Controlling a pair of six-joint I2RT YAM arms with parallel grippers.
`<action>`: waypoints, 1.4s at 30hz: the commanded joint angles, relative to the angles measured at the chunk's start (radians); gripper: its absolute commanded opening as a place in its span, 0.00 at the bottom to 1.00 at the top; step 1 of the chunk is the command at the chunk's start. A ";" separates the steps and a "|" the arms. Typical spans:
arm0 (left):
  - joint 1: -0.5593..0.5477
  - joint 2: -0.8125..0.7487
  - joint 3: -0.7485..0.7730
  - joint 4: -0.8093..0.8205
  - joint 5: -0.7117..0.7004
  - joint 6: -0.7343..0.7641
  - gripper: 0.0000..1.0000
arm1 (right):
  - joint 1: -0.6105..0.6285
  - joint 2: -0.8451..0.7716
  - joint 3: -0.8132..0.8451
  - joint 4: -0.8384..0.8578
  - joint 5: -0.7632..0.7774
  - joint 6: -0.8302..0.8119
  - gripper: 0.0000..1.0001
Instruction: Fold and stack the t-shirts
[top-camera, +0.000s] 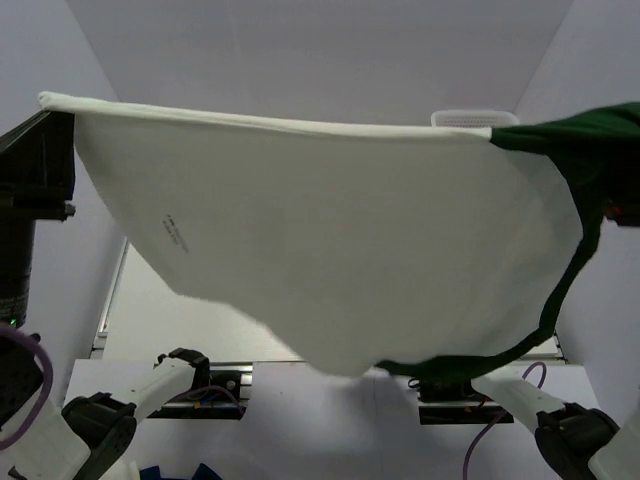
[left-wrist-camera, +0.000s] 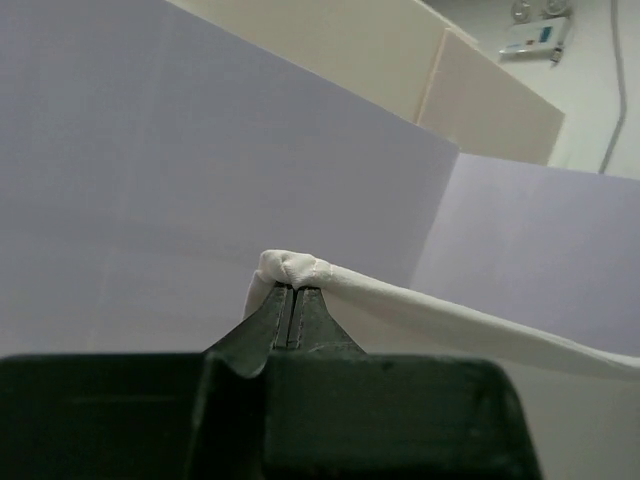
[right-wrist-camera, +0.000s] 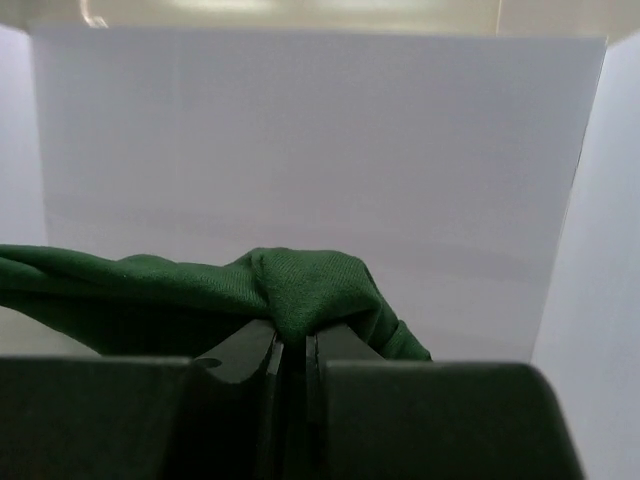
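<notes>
A large white cloth t-shirt (top-camera: 330, 240) hangs spread out in the air above the table (top-camera: 170, 320), stretched wide like a sheet, and everything else is placed from it. At the shirt's upper left corner the left pincer (left-wrist-camera: 295, 290) is clenched on a bunched fold of the white fabric – the wrist view shows the dark fingertips pressed together with the cloth puffing out just above them and a taut edge running off to the right. At the shirt's upper right corner its own dark green part begins; the green cloth shows along the white shirt's right edge and under its lower hem. The right pincer (right-wrist-camera: 293, 340) is clamped on a wad of that green fabric, which mounds over its fingertips and trails away to the left. A small dark printed mark (top-camera: 175, 232) sits on the white shirt's left half. Just above the shirt's top edge, towards the right, the rim of a white plastic lattice basket (top-camera: 465, 118) peeks out.
</notes>
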 joint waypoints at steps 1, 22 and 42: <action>0.009 0.137 -0.020 -0.068 -0.164 0.016 0.00 | 0.002 0.133 -0.064 0.074 0.124 -0.033 0.00; 0.246 1.025 -0.212 -0.464 -0.385 -0.248 1.00 | 0.004 0.969 -0.394 0.063 0.027 0.225 0.90; 0.232 0.989 -0.606 -0.179 0.072 -0.119 1.00 | 0.002 1.037 -0.668 0.192 -0.212 0.429 0.90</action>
